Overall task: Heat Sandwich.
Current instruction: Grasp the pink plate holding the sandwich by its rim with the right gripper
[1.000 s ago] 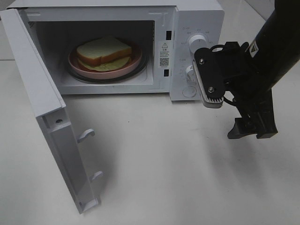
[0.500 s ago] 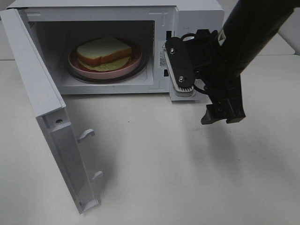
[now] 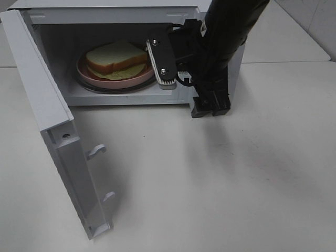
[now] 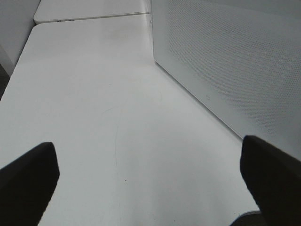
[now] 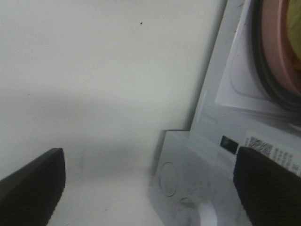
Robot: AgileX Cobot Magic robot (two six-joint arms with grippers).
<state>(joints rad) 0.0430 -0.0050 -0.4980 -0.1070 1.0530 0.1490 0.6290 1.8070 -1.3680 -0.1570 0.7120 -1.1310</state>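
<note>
The right gripper (image 3: 186, 84) hangs in front of the microwave's right side. Its fingers are spread wide with nothing between them: one finger (image 3: 161, 62) carries a white ribbed pad, and the other is plain black. In the right wrist view, the right gripper (image 5: 150, 188) shows only as two dark fingertips cut off by the lower corners.

The black right arm (image 3: 226, 31) covers nearly all of the control panel in the high view. Up close, one round button (image 5: 169, 178) shows on the panel. A second round part is cropped at the edge, and the printed label (image 5: 265, 147) is too blurred to read.

The left gripper (image 4: 150, 179) is out of the high view. Its own camera shows two dark fingertips far apart over bare table, beside the microwave's perforated white side wall (image 4: 235, 61).

The boxy white microwave oven (image 3: 105, 14) stands with its white door (image 3: 47, 115) swung fully open to the left. Two white latch hooks (image 3: 96, 151) stick out from the door's edge.

Inside the oven lies one round pink plate (image 3: 83, 72) on a dark-rimmed turntable. On the plate lies one sandwich (image 3: 116, 56) of white bread slices with tan crust and pale yellow-green filling, untouched by either gripper. The padded finger hides the plate's right edge. In the right wrist view only an arc of the plate (image 5: 273, 28) shows, and the yellowish sliver beside it is too cropped to name.

Everything rests on one white table (image 3: 220, 189).
</note>
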